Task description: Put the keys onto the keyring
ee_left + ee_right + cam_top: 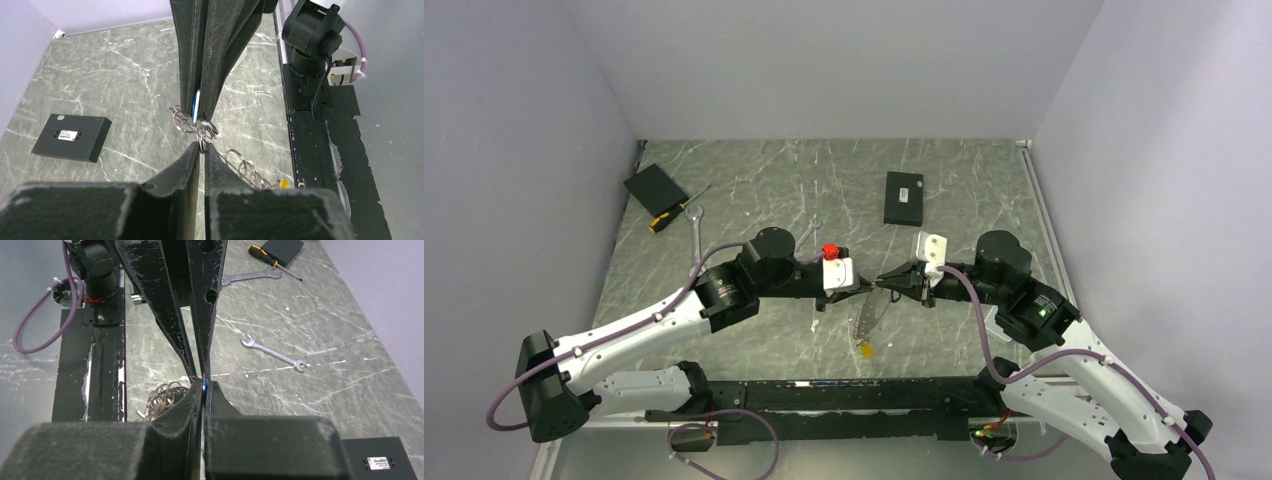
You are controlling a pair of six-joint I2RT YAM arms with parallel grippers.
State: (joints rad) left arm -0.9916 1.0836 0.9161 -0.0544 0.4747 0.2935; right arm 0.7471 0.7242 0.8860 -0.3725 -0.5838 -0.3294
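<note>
Both grippers met tip to tip over the middle of the grey marbled table (pixel 754 190), well apart from its edges. The left gripper (pixel 201 148) was pinched shut on a loop of the thin silver wire keyring (pixel 202 134), whose chain of loops (pixel 245 167) trailed toward the near black base rail (pixel 320 150). The right gripper (pixel 204 385) was clamped on a small blue-headed metal key (pixel 196 106) right at the ring cluster. Bare tabletop lay around them. A flat black box (pixel 904 197), a long silver open-ended wrench (pixel 273 352) and an orange-and-black screwdriver (pixel 674 212) lay toward the far side, apart from the fingers
</note>
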